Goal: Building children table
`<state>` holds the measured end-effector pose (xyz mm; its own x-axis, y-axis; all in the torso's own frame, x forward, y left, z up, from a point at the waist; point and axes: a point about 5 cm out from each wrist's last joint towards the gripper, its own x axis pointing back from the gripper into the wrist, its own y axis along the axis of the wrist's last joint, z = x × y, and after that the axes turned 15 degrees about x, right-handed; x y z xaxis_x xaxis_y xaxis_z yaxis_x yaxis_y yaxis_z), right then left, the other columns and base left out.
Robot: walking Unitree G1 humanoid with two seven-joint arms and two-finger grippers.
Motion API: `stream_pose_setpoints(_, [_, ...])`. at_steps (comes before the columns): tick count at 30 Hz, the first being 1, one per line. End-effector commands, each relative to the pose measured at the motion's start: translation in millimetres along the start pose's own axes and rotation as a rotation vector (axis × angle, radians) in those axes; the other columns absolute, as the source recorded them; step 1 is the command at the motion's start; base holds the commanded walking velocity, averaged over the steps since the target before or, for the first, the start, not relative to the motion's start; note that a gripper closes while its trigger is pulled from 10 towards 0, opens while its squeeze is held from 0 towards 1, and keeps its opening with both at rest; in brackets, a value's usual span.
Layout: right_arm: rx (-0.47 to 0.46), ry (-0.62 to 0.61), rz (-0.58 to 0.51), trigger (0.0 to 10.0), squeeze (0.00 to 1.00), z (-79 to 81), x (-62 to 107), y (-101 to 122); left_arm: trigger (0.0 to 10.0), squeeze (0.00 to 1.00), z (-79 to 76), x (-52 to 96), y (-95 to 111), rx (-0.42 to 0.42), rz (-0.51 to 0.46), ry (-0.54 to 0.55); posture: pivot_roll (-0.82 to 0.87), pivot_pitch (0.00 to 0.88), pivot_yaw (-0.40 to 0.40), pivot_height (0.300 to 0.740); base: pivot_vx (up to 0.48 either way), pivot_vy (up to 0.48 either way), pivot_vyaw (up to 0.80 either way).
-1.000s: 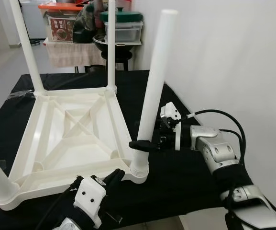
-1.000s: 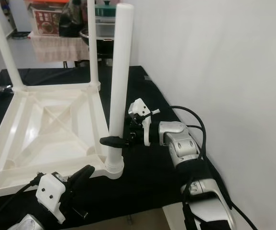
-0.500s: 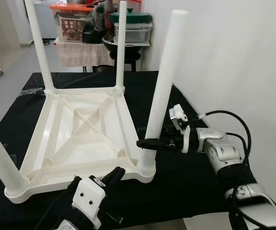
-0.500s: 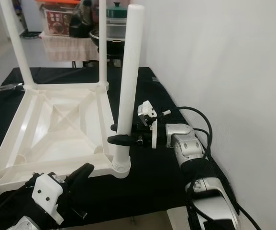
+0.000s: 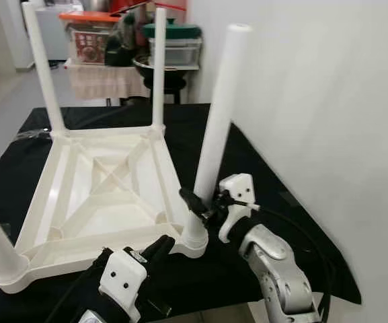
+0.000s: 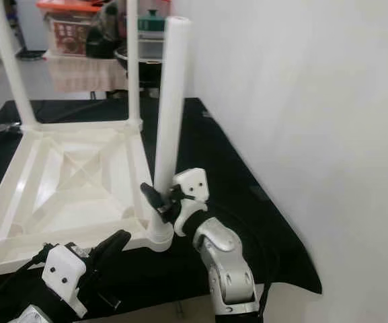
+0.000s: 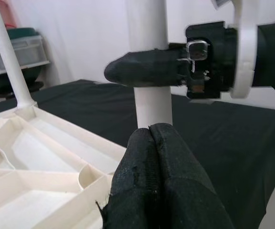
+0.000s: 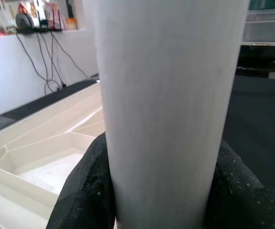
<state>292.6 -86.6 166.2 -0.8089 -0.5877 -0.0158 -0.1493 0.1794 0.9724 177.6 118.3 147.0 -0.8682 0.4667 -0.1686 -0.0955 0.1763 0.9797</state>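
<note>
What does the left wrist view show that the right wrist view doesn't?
Left wrist view: the left gripper, fingers pressed together, just short of the near leg, and the right gripper seen from outside, across that leg above its base. Right wrist view: the leg close up with a black finger on each side, plus a far shelf with cables. Both: that white leg, the upturned table's ribbed underside and the black cloth.

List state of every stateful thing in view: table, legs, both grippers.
table top: upside down on the black cloth, ribs up.
near right leg: standing in its corner socket, leaning slightly.
right gripper: shut on near right leg, low down.
left gripper: shut, empty, near that corner.
</note>
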Motion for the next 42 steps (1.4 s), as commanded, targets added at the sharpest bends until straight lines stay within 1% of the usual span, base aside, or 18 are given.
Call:
stream_pose_setpoints(1, [-0.023,-0.044,0.129,0.0,0.00,-7.9,3.3,-23.9,10.0,0.00,-1.6,-0.6,1.4,0.009,0.003,-0.007,0.01,0.052,-0.082,0.740,0.000,0.000,0.00])
stream_pose_setpoints(8, [-0.026,-0.088,0.158,0.0,0.00,-2.7,7.7,-19.4,10.0,0.00,-2.1,-2.3,2.6,0.005,0.000,0.001,0.01,0.053,-0.086,0.740,0.000,0.000,0.00])
stream_pose_setpoints(9, [-0.049,-0.073,0.150,10.0,0.44,-0.7,7.9,-15.7,10.0,0.00,-2.5,-3.3,2.6,0.005,-0.001,0.002,0.01,0.050,-0.085,0.740,0.000,0.000,0.00])
stream_pose_setpoints(10, [-0.049,-0.073,0.150,10.0,0.44,-0.7,7.9,-15.7,10.0,0.00,-2.5,-3.3,2.6,0.005,-0.001,0.002,0.01,0.050,-0.085,0.740,0.000,0.000,0.00])
stream_pose_setpoints(11, [-0.065,-0.058,0.142,10.0,1.00,0.5,7.8,-13.2,10.0,0.00,-2.8,-4.1,2.7,0.004,-0.002,0.002,0.01,0.050,-0.085,0.740,0.000,0.000,0.00])
stream_pose_setpoints(13, [-0.082,0.072,0.040,10.0,1.00,-0.4,1.5,3.4,10.0,0.00,-3.5,-6.2,2.6,0.005,-0.005,0.001,0.00,0.044,-0.080,0.740,0.000,0.000,0.00])
stream_pose_setpoints(15, [-0.063,0.131,-0.008,10.0,1.00,-3.1,-1.7,11.5,10.0,0.00,-3.6,-7.4,2.7,0.005,-0.006,0.000,0.00,0.043,-0.079,0.740,0.000,0.000,0.00])
stream_pose_setpoints(18, [-0.054,0.136,-0.014,10.0,1.00,-4.6,-2.4,12.7,10.0,0.00,-3.7,-7.6,2.8,0.005,-0.006,0.000,0.00,0.043,-0.079,0.740,0.000,0.000,0.00])
stream_pose_setpoints(19, [-0.028,0.254,-0.054,10.0,1.00,-9.2,-5.1,20.3,10.0,0.00,-3.7,-8.2,2.5,0.006,-0.005,-0.002,0.00,0.033,-0.069,0.740,0.000,0.000,0.00])
stream_pose_setpoints(20, [0.016,0.413,-0.095,10.0,0.56,-15.2,-6.2,27.9,10.0,0.00,-3.8,-8.8,2.1,0.007,-0.004,-0.003,0.00,0.029,-0.069,0.740,0.000,0.000,0.00])
stream_pose_setpoints(21, [0.054,0.535,-0.115,10.0,0.00,-21.5,-6.2,32.7,10.0,0.00,-3.9,-9.3,1.6,0.008,-0.003,-0.004,0.01,0.023,-0.069,0.740,0.000,0.000,0.00])
stream_pose_setpoints(22, [0.085,0.621,-0.122,10.0,0.00,-26.4,-5.5,35.6,10.0,0.00,-3.9,-9.7,1.4,0.009,-0.003,-0.005,0.01,0.023,-0.069,0.740,0.000,0.000,0.00])
stream_pose_setpoints(24, [0.097,0.686,-0.120,10.0,0.00,-31.7,-6.0,36.2,10.0,0.00,-4.0,-9.9,1.0,0.008,-0.002,-0.005,0.02,0.016,-0.072,0.740,0.000,0.000,0.00])
stream_pose_setpoints(30, [0.081,0.730,-0.098,10.0,0.00,-50.9,-18.8,35.9,10.0,0.00,-3.8,-10.6,0.2,0.008,0.000,-0.002,0.03,0.008,-0.071,0.740,0.000,0.000,0.00])
stream_pose_setpoints(31, [0.063,0.737,-0.084,9.3,0.00,-54.4,-23.6,33.5,10.0,0.00,-3.9,-10.9,-0.4,0.008,0.001,-0.002,0.03,0.000,-0.066,0.740,0.000,0.000,0.00])
stream_pose_setpoints(32, [0.063,0.737,-0.084,9.3,0.00,-54.4,-23.6,33.5,10.0,0.00,-3.9,-10.9,-0.4,0.008,0.001,-0.002,0.03,0.000,-0.066,0.740,0.000,0.000,0.00])
stream_pose_setpoints(33, [0.043,0.758,-0.078,0.0,0.00,-57.1,-28.1,31.4,10.0,0.00,-4.1,-11.4,-1.4,0.009,0.003,-0.002,0.03,0.000,-0.067,0.740,0.000,0.000,0.00])
stream_pose_setpoints(42, [0.037,0.800,-0.136,0.0,0.00,-57.5,-33.0,34.5,10.0,0.00,-4.7,-12.7,-1.9,0.014,0.006,-0.007,0.03,0.000,-0.059,0.740,0.000,0.000,0.00])
